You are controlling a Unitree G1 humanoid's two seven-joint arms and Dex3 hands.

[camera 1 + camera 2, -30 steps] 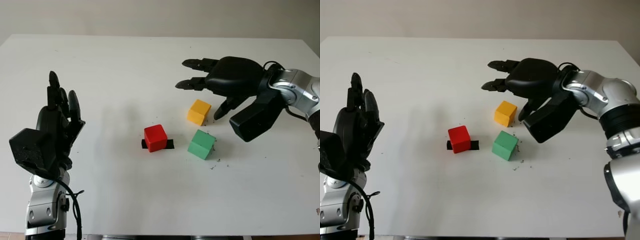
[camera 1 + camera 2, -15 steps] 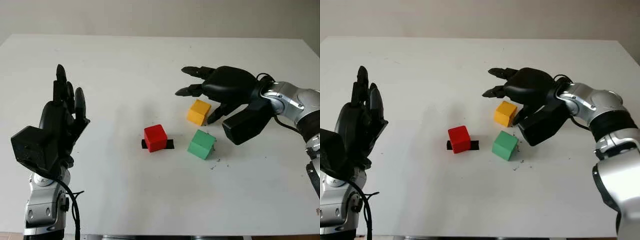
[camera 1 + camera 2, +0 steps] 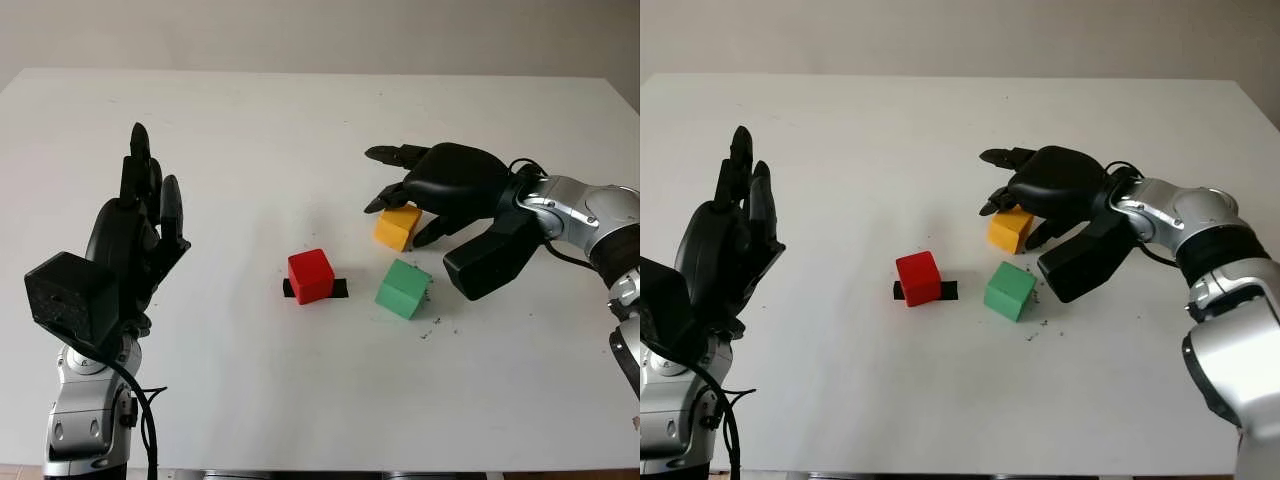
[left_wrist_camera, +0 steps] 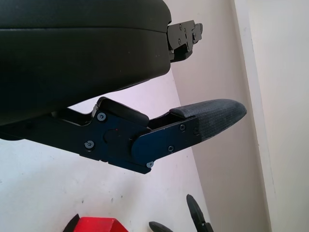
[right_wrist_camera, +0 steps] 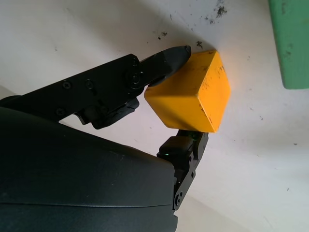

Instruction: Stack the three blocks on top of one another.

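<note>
- The white tabletop (image 3: 300, 130) carries all three blocks near its middle, each one standing alone, so I judge that no stacking is done yet.
- My left hand (image 3: 130, 245) is raised at the left side, well apart from the blocks; it is open and holds nothing. From there the red block is the nearest one to it.
- My right hand (image 3: 440, 185) is over the yellow block (image 3: 398, 224) and is clearly the nearer hand to all three blocks. In the right wrist view one of its fingers (image 5: 166, 58) touches one upper edge of the block, and another finger sits against the opposite side. So the block lies between the fingers, and they are still closing around it and do not pinch it yet, as far as I can see.
- The green block (image 3: 404, 288) lies just beside the yellow one, on the side nearer to me, and they do not touch.
- The red block (image 3: 311, 275) stands on a small black mark, to the left of the other two.
- The blocks are cubes with no long axis, so I think the lift depends only on a two-sided grip.
</note>
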